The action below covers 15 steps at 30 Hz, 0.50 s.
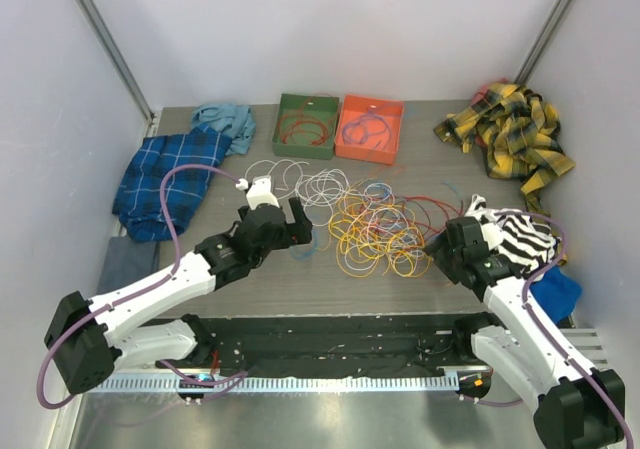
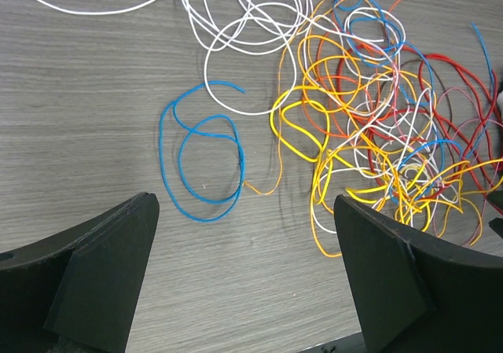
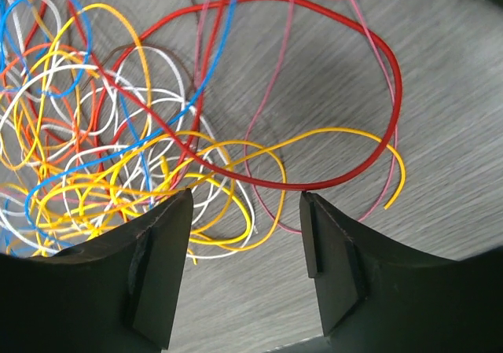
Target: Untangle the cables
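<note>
Both pincers spread
Your right gripper (image 3: 247, 200) straddles a red cable (image 3: 389, 78); your left gripper (image 2: 245, 204) gapes over a blue loop (image 2: 208, 164). The cables (image 1: 375, 229) heaped between them look light, limp, springy: pinch one strand at a free bend.

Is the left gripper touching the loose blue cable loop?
Apart. Left wrist view: the blue cable loop lies between the left gripper's open jaws, bare table to its left.

Green box (image 1: 303, 153) beside orange box (image 1: 365, 156); blue plaid cloth (image 1: 165, 179) left, yellow plaid cloth (image 1: 510, 141) right.
</note>
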Each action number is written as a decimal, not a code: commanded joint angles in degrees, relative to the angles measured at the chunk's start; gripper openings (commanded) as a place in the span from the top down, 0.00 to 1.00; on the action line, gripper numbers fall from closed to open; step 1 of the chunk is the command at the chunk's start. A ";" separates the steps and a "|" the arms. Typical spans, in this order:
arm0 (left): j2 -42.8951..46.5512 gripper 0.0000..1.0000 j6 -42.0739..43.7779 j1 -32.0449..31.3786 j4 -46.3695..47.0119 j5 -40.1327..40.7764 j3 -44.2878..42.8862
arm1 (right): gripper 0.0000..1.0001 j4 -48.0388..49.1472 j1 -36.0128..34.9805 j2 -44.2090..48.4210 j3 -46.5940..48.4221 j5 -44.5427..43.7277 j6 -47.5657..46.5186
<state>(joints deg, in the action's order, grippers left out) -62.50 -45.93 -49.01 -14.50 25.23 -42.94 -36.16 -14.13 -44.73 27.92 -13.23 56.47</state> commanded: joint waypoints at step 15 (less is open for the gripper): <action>0.89 0.00 -1.79 -0.47 1.32 0.17 0.84 | 0.32 15.69 -0.02 13.00 -10.79 -8.82 20.00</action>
<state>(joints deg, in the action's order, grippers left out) -62.50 -47.33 -49.23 -14.59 24.82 -42.46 -24.64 -14.13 -33.41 16.01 -17.78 73.78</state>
